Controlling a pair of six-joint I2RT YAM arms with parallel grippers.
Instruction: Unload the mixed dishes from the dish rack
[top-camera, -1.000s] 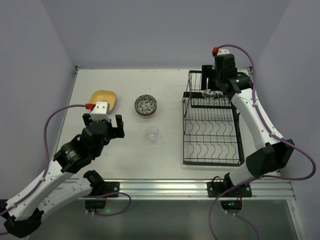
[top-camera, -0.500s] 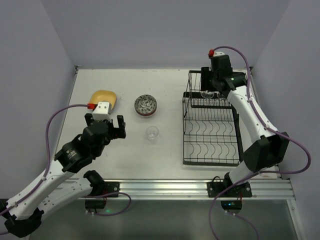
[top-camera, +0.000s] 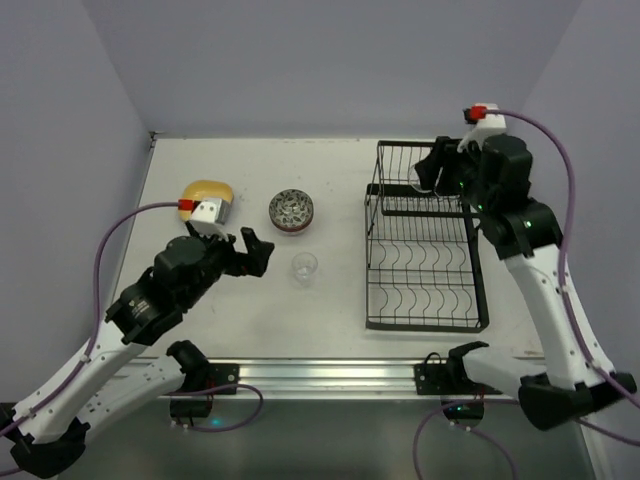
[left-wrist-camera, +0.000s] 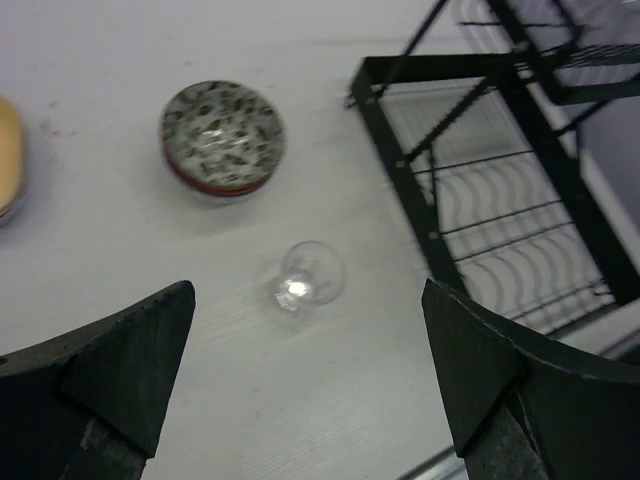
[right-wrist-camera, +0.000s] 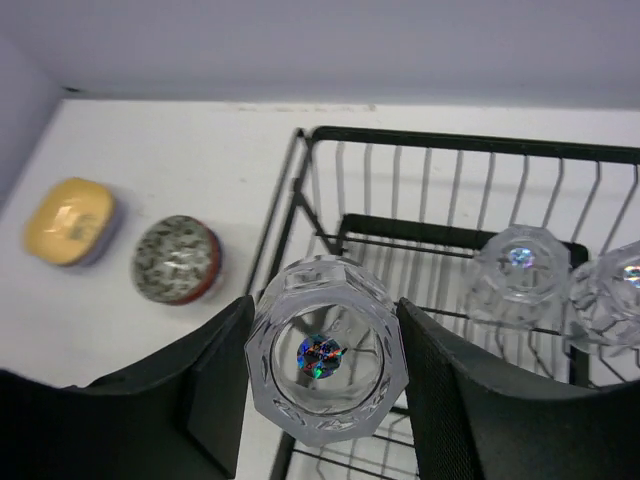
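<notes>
— How many small clear faceted glasses?
— Four: one glass (right-wrist-camera: 325, 360) between the fingers of the right gripper (right-wrist-camera: 325, 320), two glasses (right-wrist-camera: 518, 262) (right-wrist-camera: 612, 290) just beyond it, one glass (left-wrist-camera: 305, 280) ahead of the left gripper (left-wrist-camera: 308, 295).
— And the rest?
— One round speckled bowl (top-camera: 291, 209), one rounded-square yellow plate (top-camera: 201, 189), one black wire dish rack (top-camera: 425, 326).

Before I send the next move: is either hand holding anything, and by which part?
The right hand grips a clear glass by its side walls, one finger each side, over the dish rack. The left hand is open, empty.
</notes>
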